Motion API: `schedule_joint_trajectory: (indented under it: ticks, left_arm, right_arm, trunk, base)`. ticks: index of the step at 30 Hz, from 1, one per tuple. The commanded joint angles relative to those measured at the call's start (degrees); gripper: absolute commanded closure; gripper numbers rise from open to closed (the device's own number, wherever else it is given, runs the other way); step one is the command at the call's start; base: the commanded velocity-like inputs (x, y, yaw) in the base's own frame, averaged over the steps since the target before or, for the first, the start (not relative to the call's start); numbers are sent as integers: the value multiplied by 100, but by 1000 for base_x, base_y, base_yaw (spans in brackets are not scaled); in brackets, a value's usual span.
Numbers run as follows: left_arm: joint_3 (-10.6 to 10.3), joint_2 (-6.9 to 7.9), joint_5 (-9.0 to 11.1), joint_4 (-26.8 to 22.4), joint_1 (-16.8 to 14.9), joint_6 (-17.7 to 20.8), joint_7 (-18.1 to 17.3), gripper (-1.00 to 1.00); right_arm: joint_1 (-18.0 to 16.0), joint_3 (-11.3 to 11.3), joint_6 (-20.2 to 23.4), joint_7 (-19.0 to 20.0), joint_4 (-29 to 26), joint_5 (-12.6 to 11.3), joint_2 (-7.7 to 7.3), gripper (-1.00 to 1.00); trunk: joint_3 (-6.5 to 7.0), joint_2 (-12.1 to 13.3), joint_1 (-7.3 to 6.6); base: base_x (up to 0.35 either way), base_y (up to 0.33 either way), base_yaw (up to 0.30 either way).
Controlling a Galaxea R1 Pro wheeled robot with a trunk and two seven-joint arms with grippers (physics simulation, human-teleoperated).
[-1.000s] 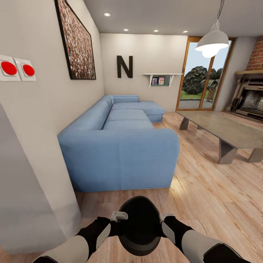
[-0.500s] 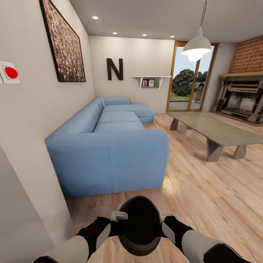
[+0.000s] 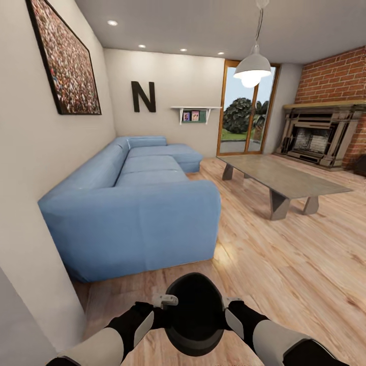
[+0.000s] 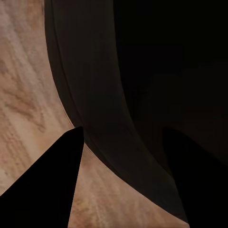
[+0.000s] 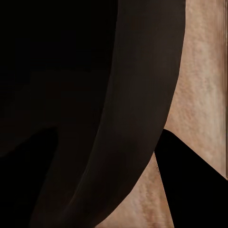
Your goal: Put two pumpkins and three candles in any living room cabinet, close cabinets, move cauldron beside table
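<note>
The black cauldron [image 3: 194, 312] hangs low in front of me in the head view, mouth up, above the plank floor. My left gripper [image 3: 165, 304] is shut on its left rim and my right gripper [image 3: 230, 304] on its right rim. In the left wrist view the cauldron's wall [image 4: 104, 95] runs between the dark fingers [image 4: 42, 185]. The right wrist view has the same wall [image 5: 137, 95] between its fingers [image 5: 194, 185]. The low grey-topped table [image 3: 282, 175] stands ahead to the right on slanted grey legs, well apart from the cauldron.
A blue corner sofa [image 3: 137, 213] sits close ahead on the left, against a wall with a picture [image 3: 66, 66]. Open plank floor [image 3: 284, 264] lies between sofa and table. A brick fireplace [image 3: 317, 134] is at the far right, a pendant lamp [image 3: 252, 66] over the table.
The whole view has swung right: the red wall switches have left the picture and more of the fireplace shows. Both grippers and the cauldron keep the same place before me.
</note>
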Motion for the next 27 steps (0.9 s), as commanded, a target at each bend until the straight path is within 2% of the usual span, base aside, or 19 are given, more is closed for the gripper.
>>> schedule_joint_trajectory:
  ticks: [1, 13, 27]
  left_arm:
    - [-18, 0, -9, -5, -4, 22, 13, 100]
    - [-18, 0, -9, 2, -4, 22, 15, 100]
    - [-18, 0, -9, 4, -4, 22, 16, 100]
  right_arm:
    - [-5, 27, 28, -31, -23, -142, 1, 100]
    - [-1, 35, 28, -31, -22, -142, 1, 100]
    - [-2, 36, 22, -31, -25, -142, 1, 100]
  trunk:
    - [-5, -3, -2]
    - [-5, -3, -2]
    - [-5, -3, -2]
  base:
    - [0, 0, -202]
    - [8, -18, -170]
    - [145, -258, -4]
